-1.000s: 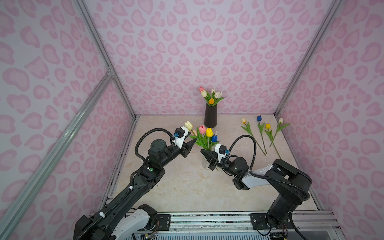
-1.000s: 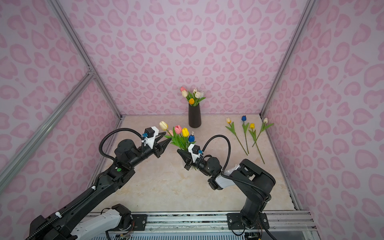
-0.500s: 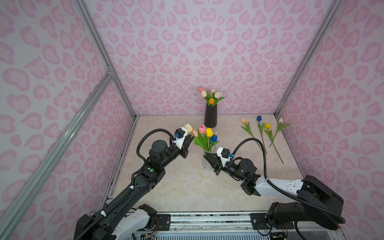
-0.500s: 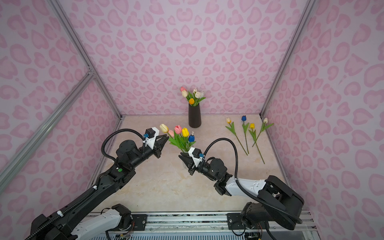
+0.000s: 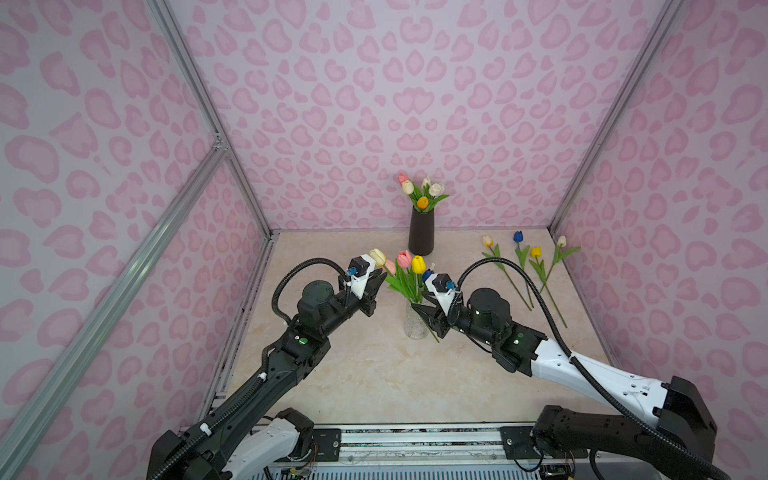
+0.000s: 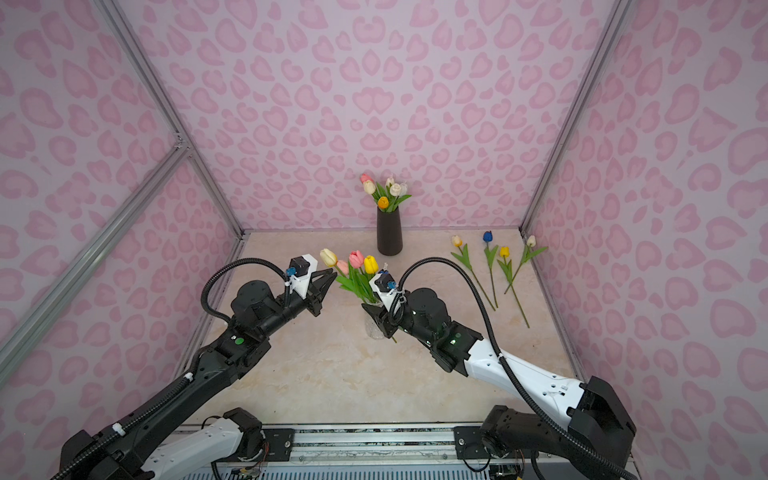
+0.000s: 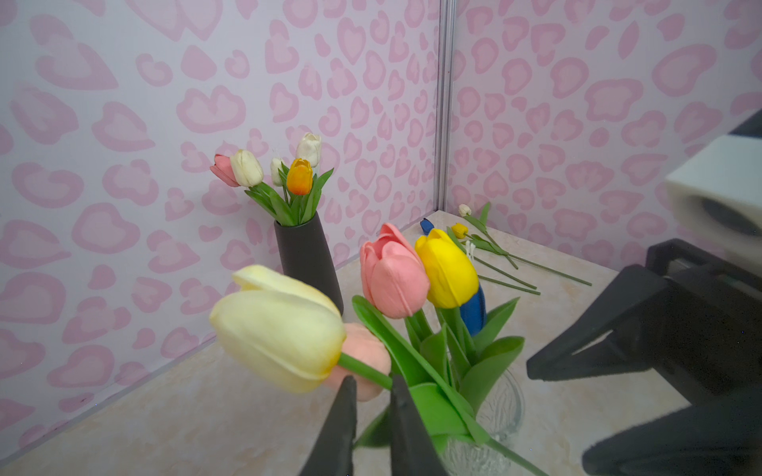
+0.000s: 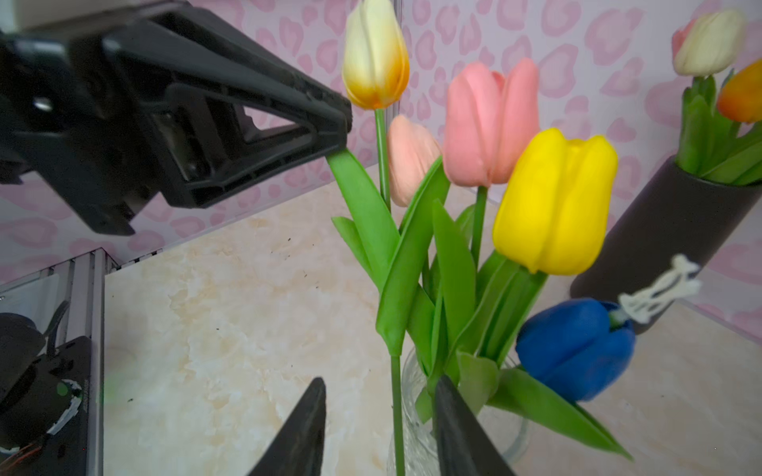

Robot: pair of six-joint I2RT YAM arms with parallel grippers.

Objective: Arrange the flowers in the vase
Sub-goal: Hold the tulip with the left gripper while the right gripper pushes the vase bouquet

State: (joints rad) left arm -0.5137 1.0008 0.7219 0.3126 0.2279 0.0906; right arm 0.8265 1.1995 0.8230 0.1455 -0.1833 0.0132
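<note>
A marble tabletop (image 5: 374, 374) carries the glass vase (image 5: 414, 328) of flowers (image 5: 405, 259). The left gripper (image 7: 373, 379) pinches the cream tulip (image 7: 280, 329) by a leaf at the vase's 11 o'clock. The right gripper (image 8: 380, 379) stands part-open around its stem. Four loose tulips (image 5: 536, 251) lie at 2 o'clock.

No text, label, brand name, number or sign can be read in any of the views.
</note>
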